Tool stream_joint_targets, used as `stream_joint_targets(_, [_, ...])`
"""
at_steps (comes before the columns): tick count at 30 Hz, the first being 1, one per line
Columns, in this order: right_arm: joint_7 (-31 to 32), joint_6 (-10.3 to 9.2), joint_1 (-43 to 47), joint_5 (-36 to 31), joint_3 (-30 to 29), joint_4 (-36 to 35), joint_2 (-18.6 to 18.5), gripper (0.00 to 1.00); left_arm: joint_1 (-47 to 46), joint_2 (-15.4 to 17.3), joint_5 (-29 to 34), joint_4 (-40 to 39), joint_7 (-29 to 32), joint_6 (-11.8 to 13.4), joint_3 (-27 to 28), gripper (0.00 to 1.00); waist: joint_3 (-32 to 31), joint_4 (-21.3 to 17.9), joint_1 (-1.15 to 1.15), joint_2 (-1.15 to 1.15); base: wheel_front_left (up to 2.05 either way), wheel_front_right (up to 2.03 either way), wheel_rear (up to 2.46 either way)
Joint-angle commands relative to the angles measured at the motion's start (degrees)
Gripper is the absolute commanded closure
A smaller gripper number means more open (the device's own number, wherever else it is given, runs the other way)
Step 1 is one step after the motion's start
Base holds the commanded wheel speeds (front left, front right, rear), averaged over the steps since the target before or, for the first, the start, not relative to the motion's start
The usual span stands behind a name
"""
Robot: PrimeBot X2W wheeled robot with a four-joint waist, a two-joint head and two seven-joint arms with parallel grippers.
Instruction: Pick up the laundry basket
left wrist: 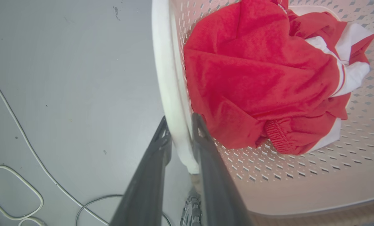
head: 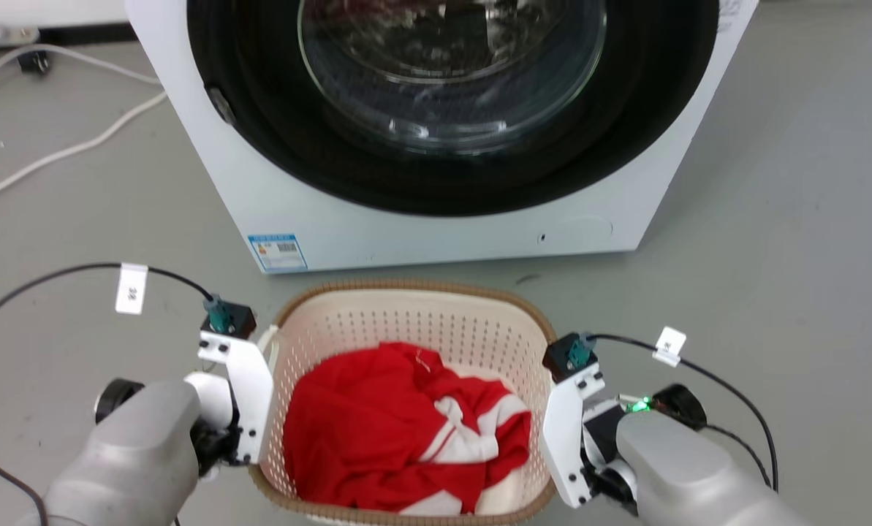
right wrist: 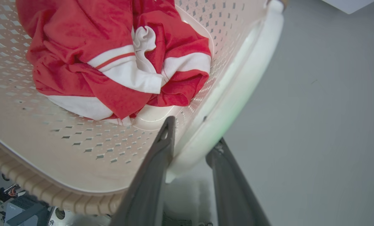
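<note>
Left gripper (left wrist: 180, 119) is clamped on the left handle (left wrist: 169, 78); right gripper (right wrist: 194, 131) is set astride the right handle (right wrist: 237, 94), though whether it is closed tight cannot be told. Between them sits the basket (head: 414, 286). It could be tipped by an uneven lift, and the garment (head: 377, 424) spilled toward the washer (head: 436, 234).

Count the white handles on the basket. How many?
2. One white plastic handle is on the cream perforated laundry basket's left side, between the left tool's fingers; the other is on its right side, between the right tool's fingers.
</note>
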Motion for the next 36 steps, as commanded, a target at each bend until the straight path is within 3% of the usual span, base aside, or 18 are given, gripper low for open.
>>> stream_joint_targets(1, [0.3,0.16,1.0,0.2,0.7,0.3,-0.2,1.0,0.8,0.0,-0.3,-0.3,0.3,0.1,-0.3,1.0,-1.8,0.0,0.02,0.0,0.0,0.0,0.0])
stream_joint_targets(11, [2.1,0.15,4.1,4.1,4.4,1.3,-0.2,1.0,5.1,-0.4,-2.6,-1.7,3.3,0.0,-2.0,1.0,-7.9,-0.1,0.02,0.0,0.0,0.0,0.0])
stream_joint_targets(36, [4.9,0.09,6.7,8.6,8.9,2.5,-0.2,1.0,8.7,-0.7,-4.0,-2.8,5.7,0.0,-3.2,1.0,-11.3,-0.2,0.02,0.0,0.0,0.0,0.0])
